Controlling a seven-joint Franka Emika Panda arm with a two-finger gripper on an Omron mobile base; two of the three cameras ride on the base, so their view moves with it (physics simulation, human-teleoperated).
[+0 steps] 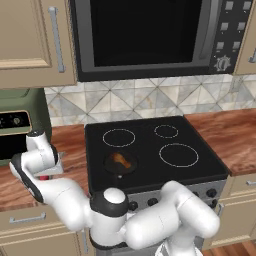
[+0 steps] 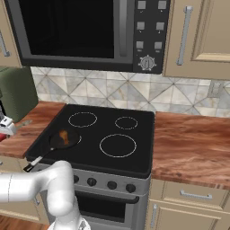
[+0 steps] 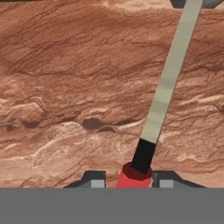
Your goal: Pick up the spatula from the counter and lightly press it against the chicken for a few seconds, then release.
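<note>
1. The spatula (image 3: 168, 83) is held in the gripper over the wooden counter (image 3: 65, 87), to the left of the stove (image 1: 150, 145). Its pale shaft points away from the hand.
2. The gripper (image 3: 131, 180) hangs low over the spatula's near end. Its jaws are closed on the red handle (image 3: 133, 176). The handle sits between the fingertips, so I judge that it is already held.
3. The chicken (image 1: 119, 160) rests in a dark pan (image 1: 120, 163) on the stove's front left burner, well apart from the spatula.
4. Handling, as a judgement: the spatula looks light and rigid, with a long thin shaft that gives leverage. Held only at the handle's tip, it may pivot or droop between the pads.
5. The red handle looks like the thickest and likely the grippiest part, so it is the sensible place to hold. A grip a little further in, toward the black collar, would likely steady it more.
6. The flat shaft looks smooth and narrow, so it seems a poorer place to clamp.
7. The press on the chicken should be gentle, because the pan could slide on the smooth stove top.
</note>
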